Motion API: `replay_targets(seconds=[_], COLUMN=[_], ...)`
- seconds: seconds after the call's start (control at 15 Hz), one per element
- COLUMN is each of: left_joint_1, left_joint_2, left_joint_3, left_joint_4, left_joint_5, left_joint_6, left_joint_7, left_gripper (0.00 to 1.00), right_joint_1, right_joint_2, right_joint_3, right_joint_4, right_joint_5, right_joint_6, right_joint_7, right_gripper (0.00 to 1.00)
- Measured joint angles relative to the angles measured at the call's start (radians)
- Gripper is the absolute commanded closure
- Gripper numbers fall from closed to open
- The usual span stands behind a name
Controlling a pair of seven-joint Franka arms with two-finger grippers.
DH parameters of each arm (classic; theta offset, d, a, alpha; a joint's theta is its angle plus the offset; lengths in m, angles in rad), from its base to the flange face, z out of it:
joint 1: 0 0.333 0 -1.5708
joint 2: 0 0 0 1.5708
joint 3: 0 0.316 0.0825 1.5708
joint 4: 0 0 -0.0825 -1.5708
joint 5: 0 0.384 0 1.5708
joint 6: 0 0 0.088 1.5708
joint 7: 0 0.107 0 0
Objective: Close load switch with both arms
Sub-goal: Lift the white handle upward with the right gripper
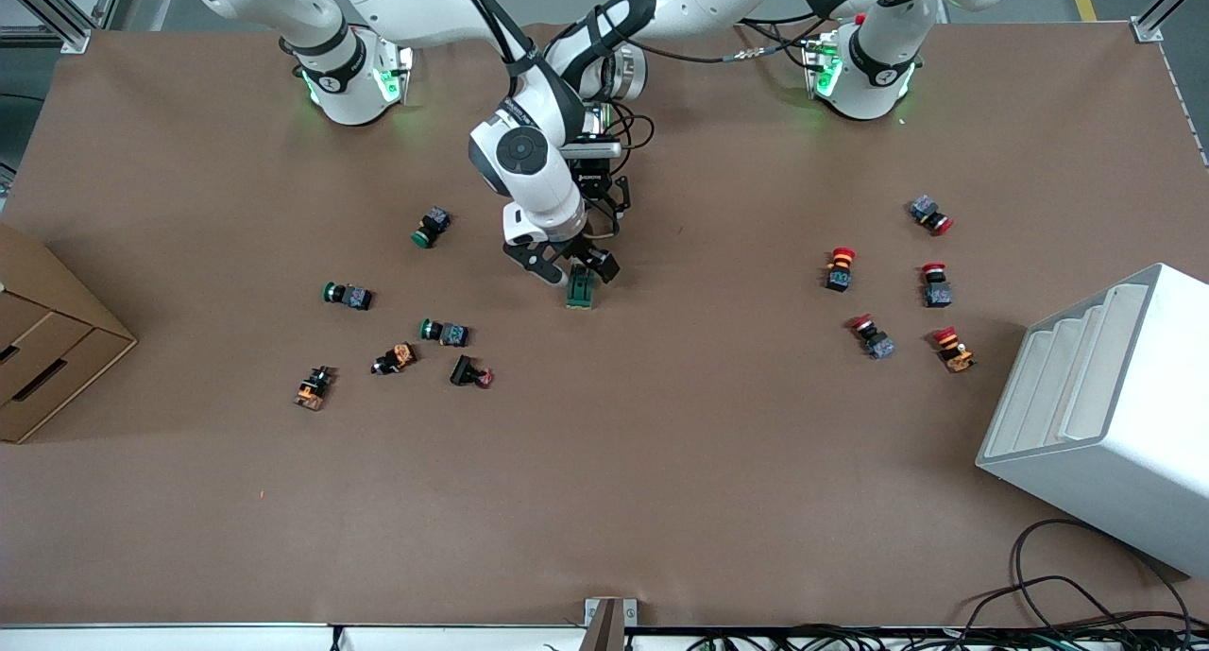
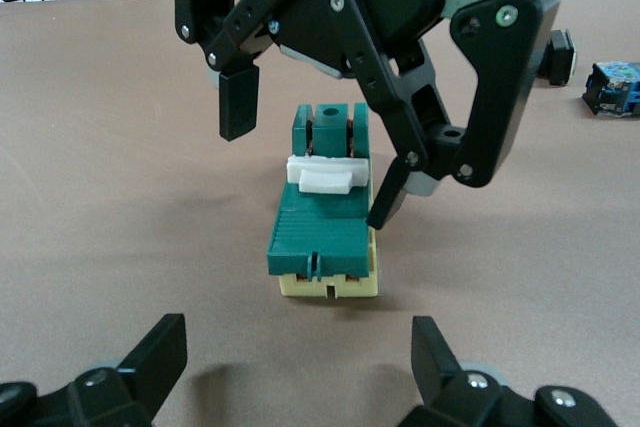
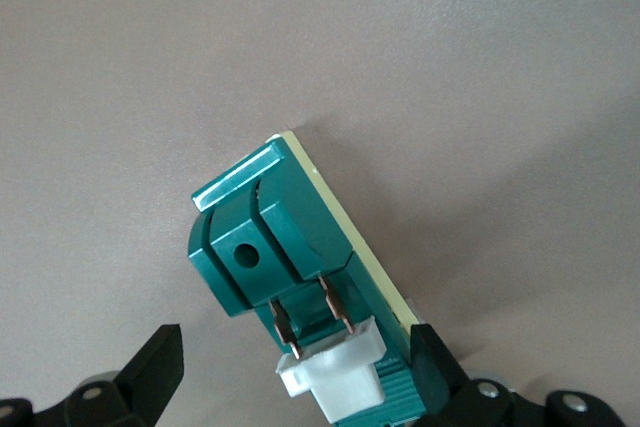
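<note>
Both arms meet mid-bench. The right gripper point(image 2: 305, 162) hangs over the load switch point(image 1: 582, 290), fingers spread and straddling its white lever point(image 2: 322, 175), holding nothing. The left gripper point(image 2: 290, 372), equally open and empty, faces the switch's end, along its long axis.

mid-table, nearer the robots' edge: dark green load switch point(image 1: 582, 290) lying on brown table point(image 1: 604, 481). right gripper point(image 1: 557, 265) low over switch's farther end, one finger beside switch, apart from the other. left gripper point(image 1: 604, 218) beside switch, fingers unclear, largely hidden by right arm's wrist. green-capped push buttons point(image 1: 432, 227) scattered toward right arm's end; red-capped buttons point(image 1: 839, 268) toward left arm's end. white stepped bin point(image 1: 1105, 410) at that end's near corner. cardboard drawer box point(image 1: 47, 344) at the right arm's end edge.
</note>
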Motion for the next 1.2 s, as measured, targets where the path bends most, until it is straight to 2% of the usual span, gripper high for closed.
replay_targets(seconds=[1.0,1.2], left_joint_1=[-0.001,-0.001], left_joint_2=[0.000,0.000], left_joint_3=[0.000,0.000], left_joint_4=[0.000,0.000], left_joint_5=[0.000,0.000], left_joint_6=[-0.001,-0.001], left_joint_7=[0.000,0.000], left_gripper=[0.01,0.01], right_joint_1=[0.004,-0.002], right_joint_2=[0.005,0.006], right_joint_3=[-0.003,-0.004], right_joint_4=[0.033,0.053], right_joint_5=[0.002,0.004], right_joint_6=[-0.011,-0.051], right_joint_7=[0.030,0.042], right_gripper=[0.00,0.00])
